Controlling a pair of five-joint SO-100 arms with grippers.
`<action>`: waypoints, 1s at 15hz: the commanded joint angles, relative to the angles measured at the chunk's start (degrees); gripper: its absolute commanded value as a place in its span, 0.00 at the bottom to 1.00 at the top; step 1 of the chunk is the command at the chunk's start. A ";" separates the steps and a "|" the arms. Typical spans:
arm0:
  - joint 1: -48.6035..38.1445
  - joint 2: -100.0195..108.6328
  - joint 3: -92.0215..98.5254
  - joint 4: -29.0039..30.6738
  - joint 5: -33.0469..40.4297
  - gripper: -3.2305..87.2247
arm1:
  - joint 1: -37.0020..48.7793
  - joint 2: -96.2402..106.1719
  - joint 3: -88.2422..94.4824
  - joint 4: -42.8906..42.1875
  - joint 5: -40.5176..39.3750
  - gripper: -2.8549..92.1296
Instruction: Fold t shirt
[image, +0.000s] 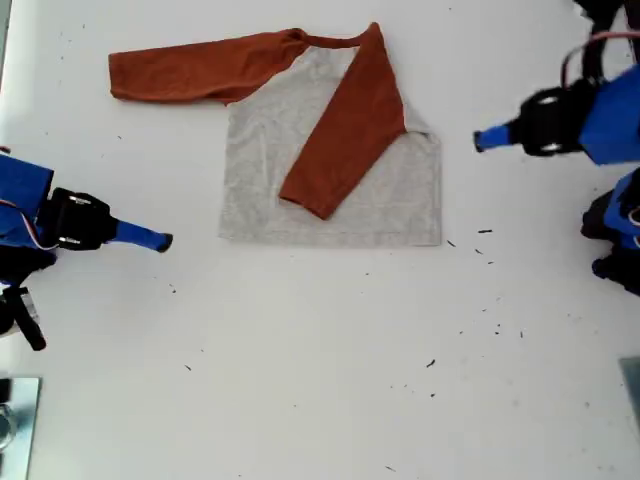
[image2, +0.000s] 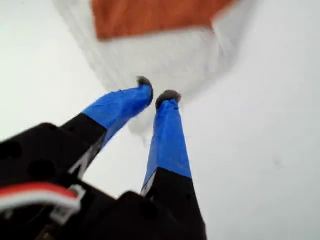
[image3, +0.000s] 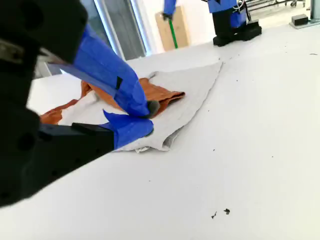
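Soft, thin cotton is what the t shirt (image: 330, 150) seems made of: light and limp, lying flat near the table's (image: 320, 400) far edge in the exterior view, one sleeve folded across. My first gripper (image2: 156, 96) and my second gripper (image3: 150, 117) are seen nearly closed, empty. A pinch at the outstretched sleeve's cuff (image: 120, 78) is judged best.

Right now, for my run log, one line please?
small grey t shirt with rust-orange sleeves: flat, one sleeve folded across | my first gripper: beside it, empty | my second gripper: beside it, empty
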 joint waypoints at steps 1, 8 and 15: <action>0.97 0.44 0.53 -0.18 0.44 0.03 | -2.02 30.94 22.24 6.50 5.54 0.07; -1.76 0.35 0.44 -0.26 -5.27 0.03 | -3.25 33.40 37.27 5.89 9.49 0.07; -48.43 -51.06 -53.26 22.85 0.44 0.07 | -3.52 33.40 37.53 5.54 9.32 0.07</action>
